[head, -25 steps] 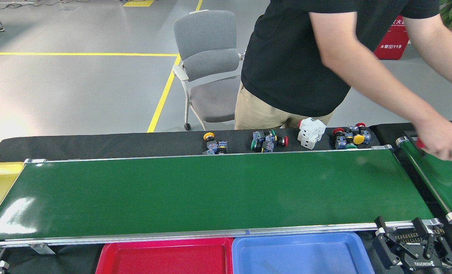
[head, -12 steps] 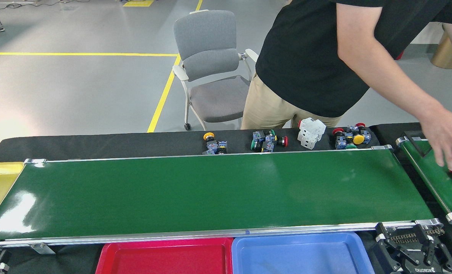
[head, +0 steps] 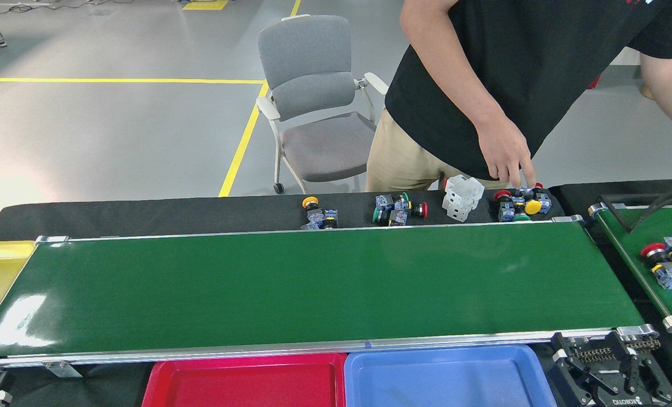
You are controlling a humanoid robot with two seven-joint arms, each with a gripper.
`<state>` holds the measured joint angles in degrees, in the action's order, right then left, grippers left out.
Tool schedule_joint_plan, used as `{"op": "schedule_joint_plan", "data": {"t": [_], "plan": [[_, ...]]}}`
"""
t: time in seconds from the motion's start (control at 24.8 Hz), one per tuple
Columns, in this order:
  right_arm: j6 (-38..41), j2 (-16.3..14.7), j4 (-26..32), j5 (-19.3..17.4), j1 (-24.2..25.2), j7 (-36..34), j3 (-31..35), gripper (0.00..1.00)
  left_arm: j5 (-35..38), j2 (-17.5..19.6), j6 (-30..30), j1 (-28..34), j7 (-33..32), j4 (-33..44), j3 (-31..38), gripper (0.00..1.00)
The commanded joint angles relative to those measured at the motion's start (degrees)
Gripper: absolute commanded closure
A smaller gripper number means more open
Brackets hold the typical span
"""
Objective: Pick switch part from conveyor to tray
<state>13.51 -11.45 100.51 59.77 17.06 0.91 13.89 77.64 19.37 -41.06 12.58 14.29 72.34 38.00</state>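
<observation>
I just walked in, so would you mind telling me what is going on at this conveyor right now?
A person's hand reaches to a cluster of switch parts on the black cloth behind the conveyor. The main belt is bare; two switch parts lie on the smaller side belt at right. The red tray and blue tray hold nothing visible. The right gripper waits at the lower right corner, holding nothing.

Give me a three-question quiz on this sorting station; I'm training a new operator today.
1. True or false: the long conveyor carries a switch part right now.
2. What is the person's hand reaching toward?
3. Which tray lies nearer the right claw: A) red tray B) blue tray

Key: 1. False; its belt is bare. 2. The pile of switch parts on the black cloth behind the conveyor. 3. B.
</observation>
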Motion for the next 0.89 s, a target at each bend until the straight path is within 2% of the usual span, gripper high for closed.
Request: {"op": "schedule_joint_plan", "data": {"t": [0.0,0.85], "plan": [[0.12,-0.15,0.83,-0.01,-0.27,-0.20,0.79,0.02,-0.39,0.49,-0.25,-0.27,0.48,0.52,0.50,0.00],[1.17,-0.15,0.83,-0.01,-0.10,-0.20,0.88,0.01,-0.39,0.67,-0.42,-0.45,0.39,0.69,0.41,0.00]]}}
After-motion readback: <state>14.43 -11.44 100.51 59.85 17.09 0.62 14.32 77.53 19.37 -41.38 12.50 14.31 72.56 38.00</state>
